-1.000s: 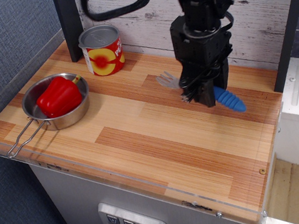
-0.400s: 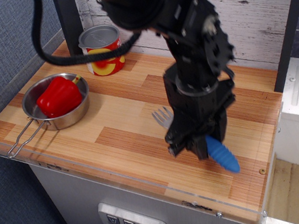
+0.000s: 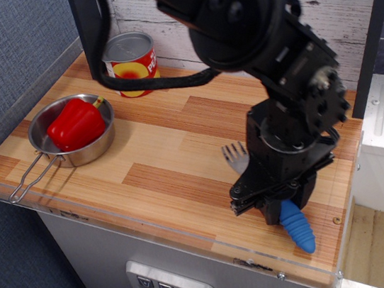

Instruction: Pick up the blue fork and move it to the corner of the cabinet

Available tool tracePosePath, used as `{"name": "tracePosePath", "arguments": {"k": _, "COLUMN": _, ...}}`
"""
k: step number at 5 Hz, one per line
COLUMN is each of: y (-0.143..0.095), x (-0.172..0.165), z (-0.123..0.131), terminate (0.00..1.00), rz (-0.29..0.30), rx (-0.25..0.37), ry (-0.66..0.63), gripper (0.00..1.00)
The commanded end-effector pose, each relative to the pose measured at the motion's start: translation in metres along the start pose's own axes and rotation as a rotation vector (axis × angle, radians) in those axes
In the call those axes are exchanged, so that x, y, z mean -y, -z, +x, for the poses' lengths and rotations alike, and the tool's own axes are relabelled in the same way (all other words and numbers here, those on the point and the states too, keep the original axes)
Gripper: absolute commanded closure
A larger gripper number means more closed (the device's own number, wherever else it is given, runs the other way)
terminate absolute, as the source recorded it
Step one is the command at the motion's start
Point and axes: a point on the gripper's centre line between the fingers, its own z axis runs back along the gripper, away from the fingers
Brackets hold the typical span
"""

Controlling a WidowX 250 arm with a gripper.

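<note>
In the single view, from above and in front, the cabinet (image 3: pixel 83 238) is seen as a grey metal unit with a buttoned panel on its front and a top of light and reddish-brown wooden planks edged by a clear acrylic rim.

The blue fork (image 3: pixel 294 225) is held near the front right part of that top. Its silver tines are seen pointing up and to the left, just left of the black arm, and its thick, ribbed, bright-blue handle is shown jutting down and to the right from under the gripper (image 3: pixel 275 204). The middle of the fork is hidden by the gripper. Whether the handle tip touches the wood cannot be told.

The gripper is closed around the fork's middle, its dark jaws drawn in against it.

The corner (image 3: pixel 332 253), marked by a small screw in the planks and bounded by the acrylic rim, lies just right of and below the handle tip.

At the back left a yellow and red can (image 3: pixel 131 64) is stood upright. Nearer the left edge a red pepper (image 3: pixel 75 123) is laid in a small steel pan (image 3: pixel 106 133), whose wire handle is pointed toward the front left.
</note>
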Motion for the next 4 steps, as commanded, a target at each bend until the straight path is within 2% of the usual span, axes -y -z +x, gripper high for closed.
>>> {"name": "tracePosePath", "arguments": {"k": 1, "y": 0.0, "x": -0.003, "z": -0.001, "terminate": 0.0, "rz": -0.037, "rx": -0.017, "ry": 0.047, "gripper": 1.0}}
{"name": "tracePosePath", "arguments": {"k": 2, "y": 0.0, "x": -0.009, "z": -0.004, "terminate": 0.0, "rz": -0.048, "rx": -0.038, "ry": 0.041, "gripper": 1.0}}
{"name": "tracePosePath", "arguments": {"k": 4, "y": -0.001, "x": -0.019, "z": -0.011, "terminate": 0.0, "rz": -0.081, "rx": -0.137, "ry": 0.017, "gripper": 1.0}}
